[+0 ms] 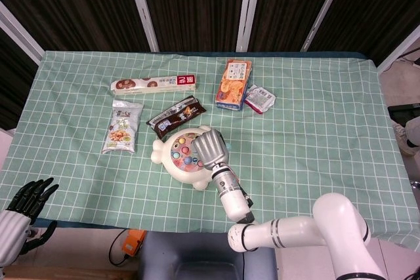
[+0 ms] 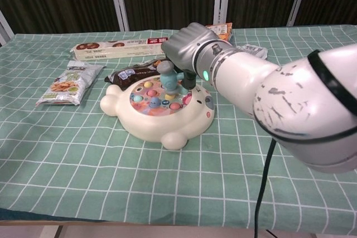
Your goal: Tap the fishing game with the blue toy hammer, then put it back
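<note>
While right robot hand [image 2: 192, 48] grips blue toy hammer [image 2: 169, 79], head over fishing game [image 2: 159, 107]

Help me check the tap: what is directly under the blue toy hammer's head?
The blue toy hammer, held by the right hand, sits over the fishing game and its coloured fish; contact is hidden.

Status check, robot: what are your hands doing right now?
Right hand grips blue toy hammer over fishing game. Left hand open, off table. Nothing in the way.
</note>
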### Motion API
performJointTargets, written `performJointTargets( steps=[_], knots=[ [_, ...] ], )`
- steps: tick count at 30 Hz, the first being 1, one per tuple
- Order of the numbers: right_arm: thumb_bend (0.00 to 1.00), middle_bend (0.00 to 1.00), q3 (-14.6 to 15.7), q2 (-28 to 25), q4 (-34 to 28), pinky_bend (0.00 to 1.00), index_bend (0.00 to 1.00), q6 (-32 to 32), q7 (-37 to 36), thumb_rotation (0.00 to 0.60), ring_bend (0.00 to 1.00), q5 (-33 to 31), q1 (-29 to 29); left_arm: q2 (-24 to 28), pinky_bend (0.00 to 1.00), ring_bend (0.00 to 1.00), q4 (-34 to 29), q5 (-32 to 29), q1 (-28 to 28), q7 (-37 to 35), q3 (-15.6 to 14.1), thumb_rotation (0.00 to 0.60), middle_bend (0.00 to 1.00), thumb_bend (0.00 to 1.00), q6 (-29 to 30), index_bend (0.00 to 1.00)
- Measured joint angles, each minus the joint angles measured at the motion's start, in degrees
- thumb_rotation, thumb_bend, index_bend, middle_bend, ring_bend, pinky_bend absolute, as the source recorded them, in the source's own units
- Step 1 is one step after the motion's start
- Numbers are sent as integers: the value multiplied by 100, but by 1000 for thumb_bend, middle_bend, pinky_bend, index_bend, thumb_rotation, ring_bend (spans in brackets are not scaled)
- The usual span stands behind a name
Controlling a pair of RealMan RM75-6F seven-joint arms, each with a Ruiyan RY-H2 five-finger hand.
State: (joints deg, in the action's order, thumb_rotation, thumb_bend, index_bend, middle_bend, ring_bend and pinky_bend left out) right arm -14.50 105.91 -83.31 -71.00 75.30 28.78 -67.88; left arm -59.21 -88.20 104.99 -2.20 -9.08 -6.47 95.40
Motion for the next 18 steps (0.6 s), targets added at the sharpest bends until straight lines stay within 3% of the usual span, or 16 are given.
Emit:
performJointTargets(
  steps=[10, 18],
  knots=[
    [562, 763, -2, -18, 35, 947, 1000, -6, -14, 600, 834, -35, 23, 3, 93, 20, 2, 11, 1, -15, -3, 600, 12, 387, 12, 0],
    [561, 763, -80, -356, -156, 947, 1000, -170, -220, 600, 834, 116, 182, -5, 93, 20, -14, 6, -6, 27, -5, 600, 12, 388, -20, 0]
  ],
)
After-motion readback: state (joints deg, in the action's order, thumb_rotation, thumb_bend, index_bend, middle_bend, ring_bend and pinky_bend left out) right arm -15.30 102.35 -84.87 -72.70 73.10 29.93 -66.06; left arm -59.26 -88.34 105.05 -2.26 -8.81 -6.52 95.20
